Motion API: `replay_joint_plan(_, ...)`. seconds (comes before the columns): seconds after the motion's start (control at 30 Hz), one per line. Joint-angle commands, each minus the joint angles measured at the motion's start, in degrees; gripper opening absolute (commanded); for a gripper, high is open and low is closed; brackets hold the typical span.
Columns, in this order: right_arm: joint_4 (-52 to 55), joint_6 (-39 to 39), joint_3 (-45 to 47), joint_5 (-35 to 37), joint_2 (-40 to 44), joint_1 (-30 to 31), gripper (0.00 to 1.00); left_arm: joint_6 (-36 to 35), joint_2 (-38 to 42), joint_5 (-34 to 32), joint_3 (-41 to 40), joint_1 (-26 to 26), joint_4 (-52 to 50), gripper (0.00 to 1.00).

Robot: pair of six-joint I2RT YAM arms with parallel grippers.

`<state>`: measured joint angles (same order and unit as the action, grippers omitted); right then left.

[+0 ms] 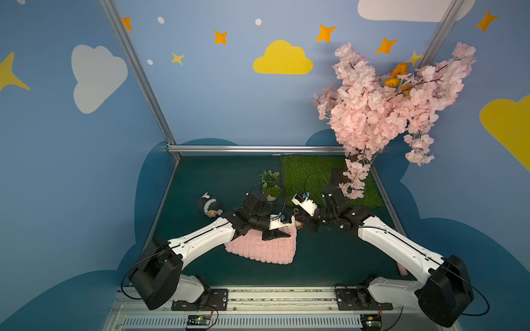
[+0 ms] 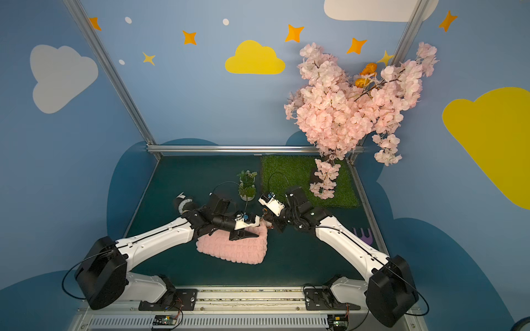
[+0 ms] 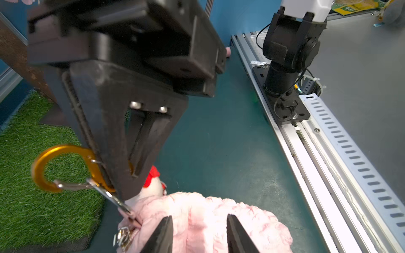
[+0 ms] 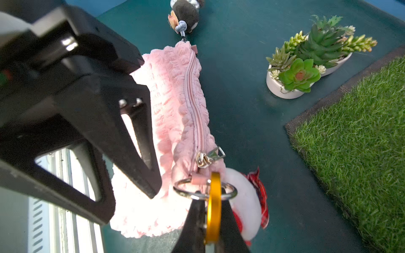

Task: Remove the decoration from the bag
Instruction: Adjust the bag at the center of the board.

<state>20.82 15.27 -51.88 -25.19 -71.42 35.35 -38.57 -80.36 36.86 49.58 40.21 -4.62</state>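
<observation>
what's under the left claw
The pink bag, its fluffy fabric below the open left claw. The table beneath that part of the bag is covered.

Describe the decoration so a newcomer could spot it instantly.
Find the pink bag on the table. At its end nearer the grass mat, by the zip pull and a gold clip, lies the decoration. It is white with red trim, unlike the dark plush at the bag's other end.
</observation>
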Motion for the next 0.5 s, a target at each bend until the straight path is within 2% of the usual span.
replay_joint_plan(0.0, -0.7, 0.9, -2.0, -3.2, 0.1, -0.4, 0.0, 0.0, -0.5, -1.4, -0.7, -0.7, 3.1, 0.43)
replay_joint_plan(0.07, -0.8, 0.6, -1.3, -3.9, 0.7, -0.4, 0.0, 2.9, -0.2, -3.2, -1.0, -1.3, 6.2, 0.43)
replay_joint_plan(0.3, -1.5, -0.1, 0.0, -5.0, 1.2, -0.4, 0.0, 9.5, -0.5, -2.7, -1.7, -0.8, 10.7, 0.51)
replay_joint_plan(0.47, -1.8, -0.3, 0.4, -5.5, 1.5, -0.3, 0.0, 11.9, -1.0, -6.6, -2.5, 0.1, 13.8, 0.5)
